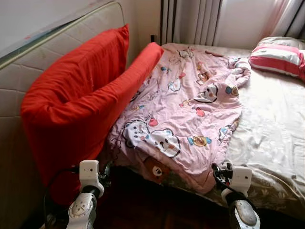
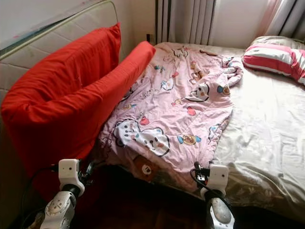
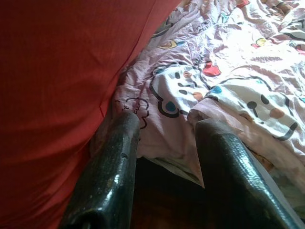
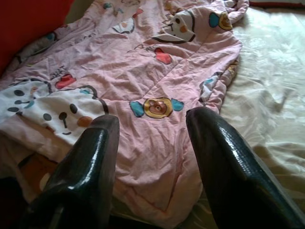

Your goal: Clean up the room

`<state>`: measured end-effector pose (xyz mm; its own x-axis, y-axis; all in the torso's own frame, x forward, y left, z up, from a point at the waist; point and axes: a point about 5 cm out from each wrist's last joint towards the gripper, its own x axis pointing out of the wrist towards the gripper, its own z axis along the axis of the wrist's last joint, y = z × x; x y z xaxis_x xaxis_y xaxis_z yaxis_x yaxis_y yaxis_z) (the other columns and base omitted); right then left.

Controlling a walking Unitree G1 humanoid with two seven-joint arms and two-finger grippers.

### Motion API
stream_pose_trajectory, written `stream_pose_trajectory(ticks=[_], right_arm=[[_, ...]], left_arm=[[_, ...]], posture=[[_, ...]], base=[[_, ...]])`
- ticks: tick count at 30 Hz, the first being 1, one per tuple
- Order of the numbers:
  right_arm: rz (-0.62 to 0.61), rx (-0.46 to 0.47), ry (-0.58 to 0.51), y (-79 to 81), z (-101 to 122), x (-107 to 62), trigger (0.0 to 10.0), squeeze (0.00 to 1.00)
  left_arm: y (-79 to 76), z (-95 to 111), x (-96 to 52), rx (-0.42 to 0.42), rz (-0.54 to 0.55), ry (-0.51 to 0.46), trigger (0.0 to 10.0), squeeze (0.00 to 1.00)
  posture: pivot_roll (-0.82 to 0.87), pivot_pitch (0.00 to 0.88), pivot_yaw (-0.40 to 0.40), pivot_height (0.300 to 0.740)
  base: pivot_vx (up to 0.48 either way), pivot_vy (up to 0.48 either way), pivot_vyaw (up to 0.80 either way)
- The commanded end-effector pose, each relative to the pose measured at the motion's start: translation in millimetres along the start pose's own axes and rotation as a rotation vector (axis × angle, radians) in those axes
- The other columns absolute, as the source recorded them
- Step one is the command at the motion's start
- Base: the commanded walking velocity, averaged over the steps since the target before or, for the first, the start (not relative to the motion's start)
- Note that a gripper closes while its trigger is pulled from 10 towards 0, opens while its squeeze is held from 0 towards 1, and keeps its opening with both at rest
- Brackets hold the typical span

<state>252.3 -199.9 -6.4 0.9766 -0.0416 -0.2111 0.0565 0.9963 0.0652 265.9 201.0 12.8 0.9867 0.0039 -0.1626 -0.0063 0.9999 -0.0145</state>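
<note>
I am standing at the foot corner of a bed (image 1: 276,143) covered with a cream, satin-looking sheet. A pink cartoon-print quilt (image 1: 190,109) is lying rumpled across the bed, running from the headboard end down to the near edge, where one corner is hanging over the side. Pressed against the quilt's far-left edge, a big red cushion (image 1: 81,105) is leaning upright against a quilted beige panel (image 1: 14,81) along the wall. A red and white striped pillow (image 1: 279,57) is sitting on the sheet, right next to the quilt, at the bed's far right corner, with curtains (image 1: 190,21) hanging behind.

My left gripper (image 3: 167,138) is hovering at the quilt's near-left corner, just beside the red cushion, its two black fingers (image 3: 114,162) spread apart and holding nothing. My right gripper (image 4: 152,124) is hovering over the quilt's overhanging near edge, close to where pink fabric meets cream sheet, its fingers (image 4: 228,157) likewise spread apart and empty.
</note>
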Motion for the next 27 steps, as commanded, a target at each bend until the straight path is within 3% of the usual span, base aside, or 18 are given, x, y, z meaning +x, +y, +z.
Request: stream_pose_trajectory(ticks=[1, 6, 27], right_arm=[[-0.002, 0.008, -0.003, 0.9, 1.4, 1.2, 10.0, 0.00], [0.000, 0.000, -0.006, 0.6, 2.3, 1.7, 10.0, 0.00], [0.023, -0.015, -0.014, 5.2, 4.3, 3.4, 10.0, 0.00]], left_arm=[[1.9, -1.0, -1.0, 0.015, 0.001, 0.013, 10.0, 0.00], [1.1, 0.5, 0.1, 0.010, 0.004, 0.006, 10.0, 0.00], [3.3, 2.5, 0.4, 0.014, 0.009, -0.002, 10.0, 0.00]], posture=[[-0.04, 0.032, 0.037, 0.740], [-0.04, 0.038, 0.035, 0.740], [-0.04, 0.050, 0.036, 0.740]], base=[[0.000, 0.000, 0.00], [0.000, 0.000, 0.00], [0.256, 0.000, 0.00]])
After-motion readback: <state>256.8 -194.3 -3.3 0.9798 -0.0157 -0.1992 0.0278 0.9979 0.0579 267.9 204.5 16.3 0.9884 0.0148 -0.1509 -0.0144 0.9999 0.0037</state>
